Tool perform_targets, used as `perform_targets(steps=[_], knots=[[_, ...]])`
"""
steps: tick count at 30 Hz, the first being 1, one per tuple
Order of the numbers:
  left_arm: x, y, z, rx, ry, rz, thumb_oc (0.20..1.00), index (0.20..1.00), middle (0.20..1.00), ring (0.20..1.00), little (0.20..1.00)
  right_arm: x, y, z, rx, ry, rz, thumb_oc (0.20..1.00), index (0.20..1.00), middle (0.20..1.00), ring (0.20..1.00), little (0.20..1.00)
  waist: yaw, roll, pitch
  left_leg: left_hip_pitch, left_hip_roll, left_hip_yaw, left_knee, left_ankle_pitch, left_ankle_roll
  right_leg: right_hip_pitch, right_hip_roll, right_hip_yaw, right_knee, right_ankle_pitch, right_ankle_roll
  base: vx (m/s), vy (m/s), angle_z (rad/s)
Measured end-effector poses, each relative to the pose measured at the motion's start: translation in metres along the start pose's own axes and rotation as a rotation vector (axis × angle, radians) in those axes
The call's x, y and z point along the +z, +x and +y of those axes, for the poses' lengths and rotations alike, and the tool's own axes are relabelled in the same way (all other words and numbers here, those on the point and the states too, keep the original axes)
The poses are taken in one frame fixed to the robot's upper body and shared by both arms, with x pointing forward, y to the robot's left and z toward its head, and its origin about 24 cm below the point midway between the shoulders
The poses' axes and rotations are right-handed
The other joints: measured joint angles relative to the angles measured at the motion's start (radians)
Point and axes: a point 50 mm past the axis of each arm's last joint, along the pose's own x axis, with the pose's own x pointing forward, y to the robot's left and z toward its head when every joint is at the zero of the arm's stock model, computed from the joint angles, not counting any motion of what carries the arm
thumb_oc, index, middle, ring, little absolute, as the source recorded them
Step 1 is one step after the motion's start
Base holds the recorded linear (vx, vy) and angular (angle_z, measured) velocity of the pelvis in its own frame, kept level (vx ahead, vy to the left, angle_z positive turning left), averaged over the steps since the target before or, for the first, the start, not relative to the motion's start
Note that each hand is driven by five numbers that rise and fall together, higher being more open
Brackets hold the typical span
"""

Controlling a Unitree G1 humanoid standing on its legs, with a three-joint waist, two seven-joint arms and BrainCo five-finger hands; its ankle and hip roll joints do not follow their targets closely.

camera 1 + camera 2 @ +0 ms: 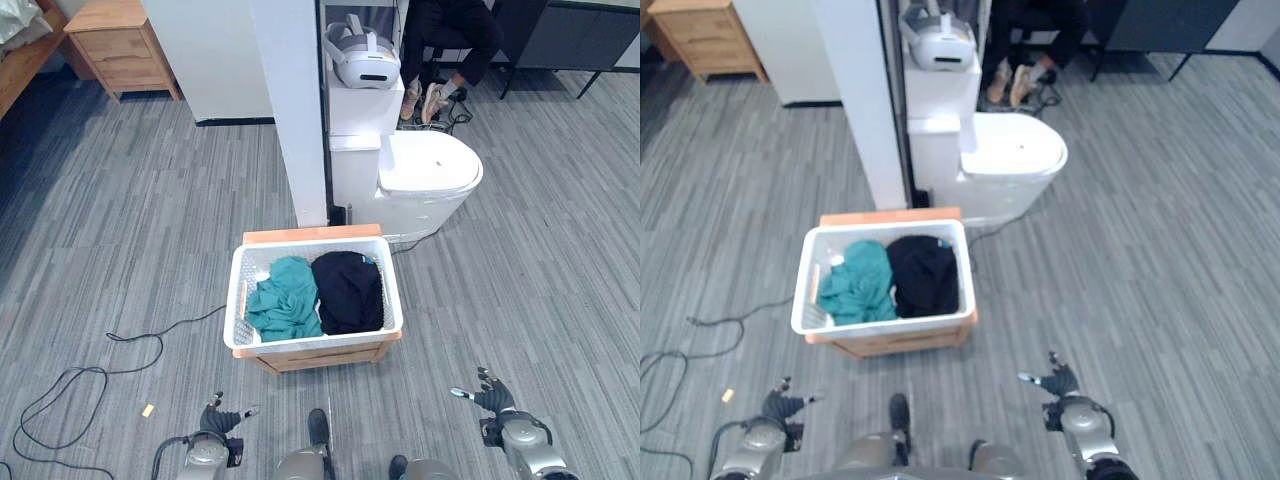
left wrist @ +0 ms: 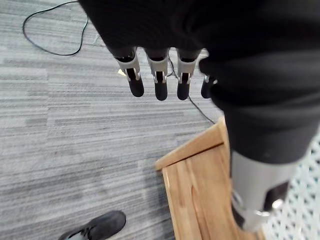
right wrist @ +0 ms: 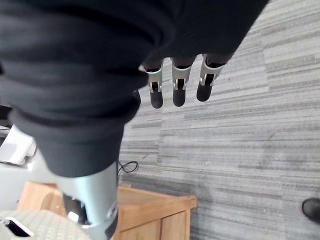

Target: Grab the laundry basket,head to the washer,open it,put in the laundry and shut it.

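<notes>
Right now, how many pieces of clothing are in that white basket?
2 that show. A teal garment lies in the left half of the laundry basket, and a black garment lies beside it in the right half. More could be hidden underneath them.

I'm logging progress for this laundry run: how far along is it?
Barely started. Done: nothing visible yet. The white laundry basket sits on its wooden stand, the teal and black clothes inside it. In hand: nothing; the left hand and right hand hang open, apart from the basket. Left: grabbing it, reaching the washer, loading, shutting.
</notes>
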Motion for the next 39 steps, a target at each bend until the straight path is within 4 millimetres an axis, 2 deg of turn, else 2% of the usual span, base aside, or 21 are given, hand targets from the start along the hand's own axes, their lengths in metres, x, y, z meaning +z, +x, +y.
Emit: perform_targets(steps=[1,3,5,6,7,8,10,12,14,15,18,20,25,27,28,31,34,37,38,39], knots=[[0.006,0.002,0.004,0.009,0.004,-0.020,1.000,1.000,1.000,1.000,1.000,0.002,0.000,0.002,0.006,0.002,-0.008,1.000,1.000,1.000,1.000,1.000,-0.001,0.001,-0.001,0.012,-0.011,-0.003,-0.008,-0.013,0.018,-0.028,-0.012,0.001,0.032,-0.015,0.017,0.13,0.101,-0.21],[0.010,0.001,0.011,0.023,0.010,-0.038,1.000,1.000,1.000,1.000,1.000,0.011,0.002,0.005,0.019,-0.001,-0.041,1.000,1.000,1.000,1.000,1.000,0.000,0.003,0.000,0.050,-0.012,0.020,-0.044,-0.003,0.015,-0.077,-0.012,-0.012,0.036,-0.022,0.030,0.13,0.018,-0.24],[0.012,0.001,0.016,0.040,-0.016,-0.047,1.000,1.000,1.000,1.000,1.000,0.019,0.001,0.009,0.038,-0.023,-0.076,1.000,1.000,1.000,1.000,1.000,-0.004,0.001,-0.001,0.076,-0.021,0.018,-0.055,-0.016,0.005,-0.141,0.003,-0.021,0.000,-0.017,0.038,0.11,-0.024,-0.05],[0.018,0.002,0.017,0.043,-0.020,-0.070,1.000,1.000,1.000,1.000,1.000,0.021,0.000,0.010,0.048,-0.029,-0.090,1.000,1.000,1.000,1.000,1.000,-0.010,-0.002,-0.001,0.074,-0.020,0.010,-0.055,-0.017,-0.002,-0.168,0.019,-0.011,-0.027,-0.001,0.048,0.06,-0.042,0.31],[0.022,0.001,0.015,0.038,-0.023,-0.088,1.000,1.000,1.000,1.000,1.000,0.020,-0.001,0.011,0.052,-0.031,-0.088,1.000,1.000,1.000,1.000,1.000,-0.016,-0.003,-0.001,0.074,-0.021,0.005,-0.052,-0.014,-0.002,-0.176,0.019,-0.012,-0.031,0.032,0.045,0.09,-0.073,0.43],[0.027,0.000,0.015,0.037,-0.031,-0.116,1.000,1.000,1.000,1.000,1.000,0.022,-0.002,0.013,0.056,-0.028,-0.098,1.000,1.000,1.000,1.000,1.000,-0.015,-0.011,-0.005,0.077,-0.026,-0.006,-0.049,-0.024,-0.016,-0.174,0.013,-0.015,-0.033,0.070,0.046,0.11,-0.082,0.31],[0.030,-0.004,0.013,0.033,-0.037,-0.154,1.000,1.000,1.000,1.000,1.000,0.033,-0.003,0.012,0.058,-0.023,-0.152,1.000,1.000,1.000,1.000,1.000,-0.015,-0.007,-0.004,0.073,-0.025,-0.019,-0.049,-0.023,-0.027,-0.161,0.026,-0.007,-0.073,0.126,0.026,0.09,-0.066,0.16],[0.031,-0.005,0.011,0.029,-0.038,-0.163,1.000,1.000,1.000,1.000,1.000,0.049,0.000,0.010,0.055,-0.033,-0.201,1.000,1.000,1.000,1.000,1.000,0.001,0.011,0.002,0.074,-0.005,-0.029,-0.051,-0.019,-0.037,-0.125,0.050,-0.024,-0.146,0.169,0.008,0.10,-0.055,0.09],[0.032,-0.005,0.011,0.033,-0.039,-0.163,1.000,1.000,1.000,1.000,1.000,0.059,0.002,0.010,0.059,-0.041,-0.227,1.000,1.000,1.000,1.000,1.000,0.002,0.021,0.005,0.076,0.006,-0.040,-0.052,-0.015,-0.043,-0.097,0.063,-0.040,-0.186,0.181,0.000,0.10,-0.040,0.15],[0.033,-0.004,0.011,0.037,-0.039,-0.167,1.000,1.000,1.000,1.000,1.000,0.075,0.003,0.014,0.076,-0.062,-0.276,1.000,1.000,1.000,1.000,1.000,0.003,0.028,0.003,0.076,0.014,-0.040,-0.061,-0.012,-0.048,-0.077,0.074,-0.047,-0.234,0.203,-0.007,0.05,-0.012,0.09],[0.048,0.000,0.009,0.039,-0.036,-0.199,1.000,1.000,1.000,1.000,1.000,0.104,0.005,0.023,0.102,-0.082,-0.364,1.000,1.000,1.000,1.000,1.000,0.005,0.038,0.003,0.075,0.019,-0.041,-0.078,-0.002,-0.059,-0.035,0.088,-0.058,-0.336,0.258,-0.016,0.02,0.004,0.01],[0.059,0.004,0.010,0.063,-0.040,-0.215,1.000,1.000,1.000,1.000,1.000,0.125,0.005,0.036,0.140,-0.120,-0.428,1.000,1.000,1.000,1.000,1.000,0.007,0.052,0.004,0.075,0.022,-0.041,-0.079,-0.002,-0.059,-0.029,0.094,-0.059,-0.349,0.269,-0.023,-0.03,0.013,0.04],[0.094,0.015,0.008,0.104,-0.022,-0.253,1.000,1.000,1.000,1.000,1.000,0.157,0.006,0.056,0.188,-0.182,-0.498,1.000,1.000,1.000,1.000,1.000,0.016,0.080,0.017,0.035,0.024,-0.041,-0.079,0.001,-0.064,-0.070,0.095,-0.059,-0.349,0.270,-0.022,-0.10,0.032,-0.01],[0.107,0.017,0.008,0.110,-0.007,-0.280,1.000,1.000,1.000,1.000,1.000,0.161,0.008,0.063,0.188,-0.185,-0.496,1.000,1.000,1.000,1.000,1.000,0.020,0.084,0.020,0.005,0.023,-0.041,-0.078,0.010,-0.065,-0.100,0.095,-0.058,-0.349,0.279,-0.017,-0.10,0.035,0.00],[0.126,0.020,0.007,0.110,0.031,-0.309,1.000,1.000,1.000,1.000,1.000,0.169,0.011,0.068,0.182,-0.198,-0.494,1.000,1.000,1.000,1.000,1.000,0.025,0.088,0.032,-0.034,0.022,-0.040,-0.078,0.018,-0.065,-0.140,0.094,-0.056,-0.348,0.283,-0.016,-0.09,0.044,0.00],[0.145,0.024,0.010,0.134,0.084,-0.319,1.000,1.000,1.000,1.000,1.000,0.195,0.009,0.074,0.177,-0.183,-0.562,1.000,1.000,1.000,1.000,1.000,0.023,0.089,0.062,-0.073,0.021,-0.037,-0.078,0.031,-0.062,-0.182,0.094,-0.051,-0.348,0.304,-0.018,-0.05,0.033,-0.06],[0.162,0.023,0.009,0.138,0.098,-0.356,1.000,1.000,1.000,1.000,1.000,0.211,0.008,0.079,0.169,-0.153,-0.595,1.000,1.000,1.000,1.000,1.000,0.015,0.087,0.087,-0.101,0.022,-0.038,-0.079,0.034,-0.065,-0.209,0.095,-0.046,-0.348,0.305,-0.016,0.00,0.005,-0.02],[0.164,0.024,0.011,0.163,0.103,-0.350,1.000,1.000,1.000,1.000,1.000,0.215,0.009,0.081,0.176,-0.120,-0.582,1.000,1.000,1.000,1.000,1.000,0.008,0.087,0.102,-0.117,0.022,-0.039,-0.079,0.036,-0.066,-0.224,0.095,-0.048,-0.348,0.305,-0.017,0.00,0.002,0.02],[0.164,0.024,0.011,0.166,0.100,-0.351,0.401,0.401,0.401,0.401,0.401,0.213,0.008,0.082,0.177,-0.123,-0.583,0.843,0.843,0.843,0.843,0.843,0.008,0.087,0.108,-0.117,0.022,-0.039,-0.079,0.036,-0.066,-0.223,0.096,-0.050,-0.348,0.307,-0.019,0.00,-0.003,0.05],[0.160,0.024,0.013,0.177,0.101,-0.344,0.200,0.200,0.200,0.200,0.200,0.213,0.006,0.084,0.184,-0.110,-0.591,0.482,0.482,0.482,0.482,0.482,0.004,0.082,0.114,-0.117,0.022,-0.038,-0.079,0.036,-0.066,-0.223,0.095,-0.052,-0.348,0.308,-0.020,0.00,-0.008,0.05]])
